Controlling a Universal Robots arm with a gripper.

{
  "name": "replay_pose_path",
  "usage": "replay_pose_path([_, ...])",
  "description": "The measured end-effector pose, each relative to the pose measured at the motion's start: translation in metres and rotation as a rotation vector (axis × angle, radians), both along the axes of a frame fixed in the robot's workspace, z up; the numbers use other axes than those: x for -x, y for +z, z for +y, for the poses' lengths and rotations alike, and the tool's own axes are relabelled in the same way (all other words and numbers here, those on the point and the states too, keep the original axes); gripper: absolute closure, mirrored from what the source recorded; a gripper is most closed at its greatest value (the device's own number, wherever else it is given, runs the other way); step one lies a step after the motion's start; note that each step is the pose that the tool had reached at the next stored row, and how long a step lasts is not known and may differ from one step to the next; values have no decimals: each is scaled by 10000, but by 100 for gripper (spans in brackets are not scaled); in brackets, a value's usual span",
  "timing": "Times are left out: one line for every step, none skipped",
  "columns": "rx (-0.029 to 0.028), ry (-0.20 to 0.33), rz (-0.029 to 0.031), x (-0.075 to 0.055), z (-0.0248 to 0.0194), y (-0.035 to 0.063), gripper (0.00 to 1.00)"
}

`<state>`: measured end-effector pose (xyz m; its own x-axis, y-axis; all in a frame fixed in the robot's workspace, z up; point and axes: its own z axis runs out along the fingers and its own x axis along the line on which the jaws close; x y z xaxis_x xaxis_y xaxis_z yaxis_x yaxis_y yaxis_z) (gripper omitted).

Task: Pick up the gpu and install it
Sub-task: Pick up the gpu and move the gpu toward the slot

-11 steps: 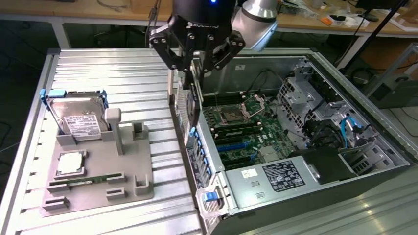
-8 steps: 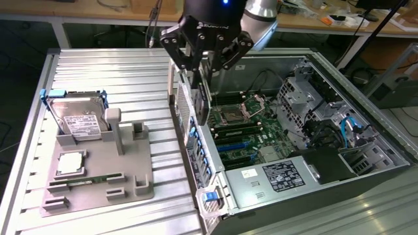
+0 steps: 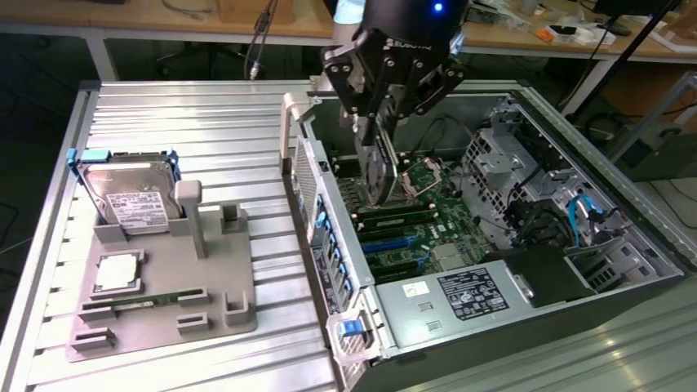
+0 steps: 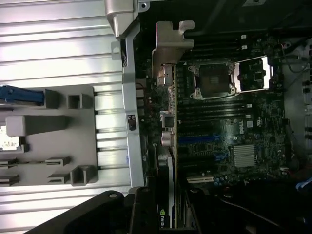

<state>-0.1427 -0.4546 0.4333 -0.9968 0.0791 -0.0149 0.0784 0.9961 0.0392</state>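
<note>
black gripper (image 4: pixel 163 207) is sitting closest to the wrist camera, and its two fingers are squeezing tight on the gpu (image 3: pixel 378 167). in the upper middle of the exterior view the card is hanging straight down from the gripper, edge on, inside the open computer case (image 3: pixel 326 237). its low edge is hovering close over the green motherboard (image 3: pixel 419 237), near the long slots, but it is too hard to tell if it is touching. in the wrist view its shiny silver bracket (image 4: pixel 169 53) is pointing at the back wall of the case, beside the square cpu socket (image 4: pixel 212 78).

the card is looking thin, flat and stiff, and likely light. it is probably easy to break, with tiny parts on its faces. the top edge, where the fingers are pinching now, seems the best place to hold it, or the strong metal bracket.

at the exterior view's left, the hard drive (image 3: pixel 130 192) is standing in a grey holder (image 3: pixel 218 314) on the ribbed metal table (image 3: pixel 185 114), and the memory stick (image 3: pixel 147 300) is lying lower down.
</note>
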Motion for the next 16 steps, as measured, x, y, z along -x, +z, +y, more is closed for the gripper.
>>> replay_pose_path([1, 4, 3, -45, 0, 0, 73])
replay_pose_path([0, 10, 6, -107, 0, -1, 73])
replay_pose_path([0, 16, 8, -155, 0, -1, 73])
replay_pose_path([1, 22, 12, -215, 0, -1, 73])
replay_pose_path([-1, 25, 13, -259, 0, -2, 73])
replay_pose_path([0, 32, 16, -315, 0, -1, 73])
replay_pose_path([1, 37, 19, -356, 0, -1, 73])
replay_pose_path([0, 41, 22, -410, 0, -2, 73])
replay_pose_path([-1, 47, 24, -458, 0, -2, 73])
replay_pose_path([0, 53, 27, -504, 0, -2, 73])
replay_pose_path([0, 57, 29, -548, 0, -2, 73])
replay_pose_path([0, 62, 32, -601, 0, -3, 73])
replay_pose_path([0, 67, 34, -640, 0, -3, 73])
replay_pose_path([1, 73, 36, -686, 0, -3, 73])
replay_pose_path([1, 76, 39, -733, 0, -3, 73])
replay_pose_path([0, 83, 41, -793, 0, -3, 73])
